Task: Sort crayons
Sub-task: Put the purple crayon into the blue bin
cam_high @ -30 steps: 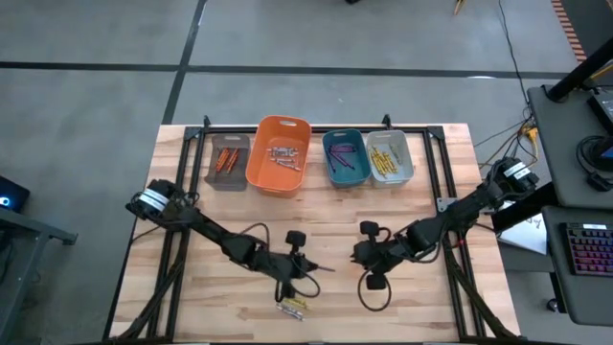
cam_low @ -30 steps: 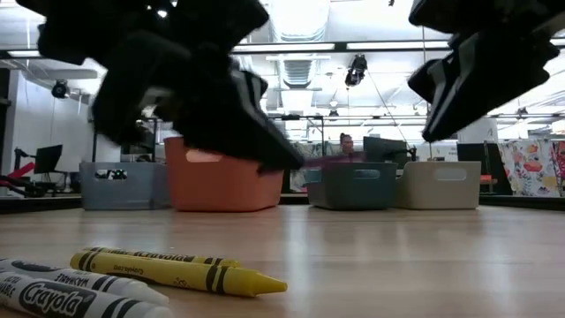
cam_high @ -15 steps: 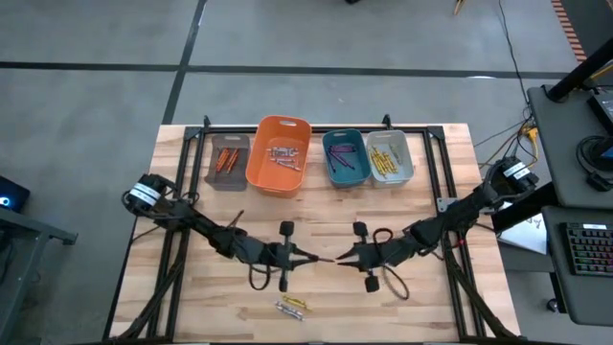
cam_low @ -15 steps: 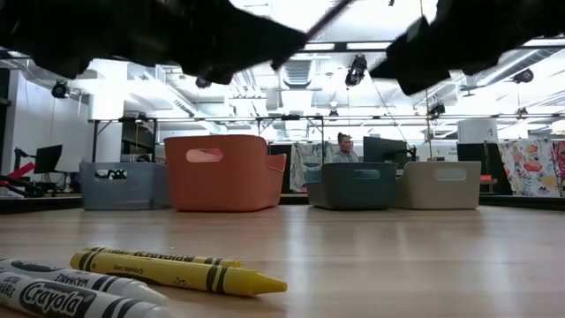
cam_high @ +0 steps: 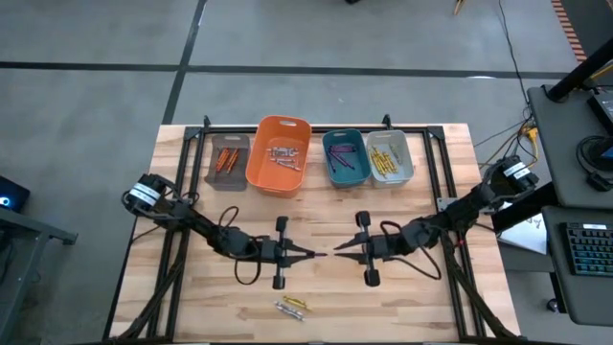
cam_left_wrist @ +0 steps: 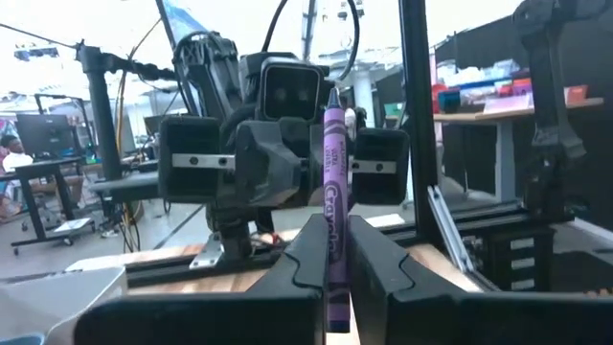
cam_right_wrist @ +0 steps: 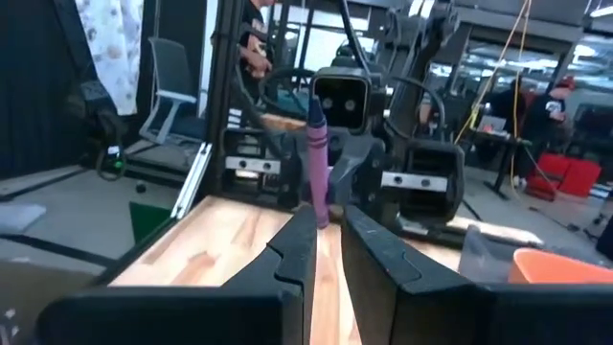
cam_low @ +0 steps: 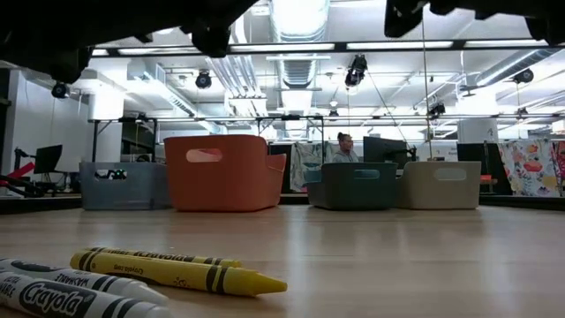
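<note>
My left gripper is level over the table's middle, shut on a purple crayon that stands upright, tip up. My right gripper faces it from the right, level, its fingers slightly apart. In the right wrist view the crayon stands just beyond the right gripper's fingertips; whether they touch it, I cannot tell. Two yellow crayons and two white-wrapped ones lie on the table near its front edge. Both grippers are above the top of the low view. My left gripper pinches the purple crayon's wrapped lower half between its two fingers. The fingers come level from the table's left and lie across the crayon. The crayon stands upright, lifted clear of the table, most of it above the fingers.
Along the far edge stand a grey bin with orange crayons, an orange bin, a teal bin and a pale bin with yellow crayons. Bare wood lies between the bins and the grippers.
My left gripper has risen with the purple crayon, gone a little toward the far edge and turned level; the crayon has turned upright. My right gripper has risen, turned level and gone toward the table's left, up to the crayon. Both have left the low view.
</note>
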You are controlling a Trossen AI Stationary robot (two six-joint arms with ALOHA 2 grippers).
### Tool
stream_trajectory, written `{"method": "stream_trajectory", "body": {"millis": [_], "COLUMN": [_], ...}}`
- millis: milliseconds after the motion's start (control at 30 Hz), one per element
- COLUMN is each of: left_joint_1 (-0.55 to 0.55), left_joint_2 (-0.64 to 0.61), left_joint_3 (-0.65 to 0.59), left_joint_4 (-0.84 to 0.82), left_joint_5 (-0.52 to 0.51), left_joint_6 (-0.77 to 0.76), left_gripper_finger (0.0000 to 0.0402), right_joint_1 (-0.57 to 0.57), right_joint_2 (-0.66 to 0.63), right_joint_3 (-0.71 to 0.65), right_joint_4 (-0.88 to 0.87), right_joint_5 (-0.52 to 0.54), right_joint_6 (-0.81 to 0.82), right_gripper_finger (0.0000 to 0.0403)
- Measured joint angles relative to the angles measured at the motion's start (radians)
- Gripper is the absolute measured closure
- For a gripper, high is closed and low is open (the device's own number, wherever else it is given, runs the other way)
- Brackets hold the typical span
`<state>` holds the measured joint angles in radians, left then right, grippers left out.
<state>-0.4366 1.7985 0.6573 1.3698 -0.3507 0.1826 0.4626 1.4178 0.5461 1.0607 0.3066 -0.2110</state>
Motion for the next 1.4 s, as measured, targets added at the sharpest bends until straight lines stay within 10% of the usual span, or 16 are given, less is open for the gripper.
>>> {"method": "stream_trajectory", "body": {"millis": [733, 1400], "left_joint_1": [0.000, 0.002], "left_joint_2": [0.000, 0.000], "left_joint_3": [0.012, 0.015], "left_joint_4": [0.008, 0.004], "left_joint_5": [-0.060, -0.116], "left_joint_6": [-0.010, -0.011], "left_gripper_finger": [0.0402, 0.0402], "right_joint_1": [-0.029, -0.088], "right_joint_2": [0.011, 0.053], "right_joint_3": [0.072, 0.151], "right_joint_4": [-0.033, -0.059], "right_joint_5": [0.050, -0.080], "right_joint_6": [-0.008, 0.026], "right_gripper_finger": [0.0361, 0.0225]}}
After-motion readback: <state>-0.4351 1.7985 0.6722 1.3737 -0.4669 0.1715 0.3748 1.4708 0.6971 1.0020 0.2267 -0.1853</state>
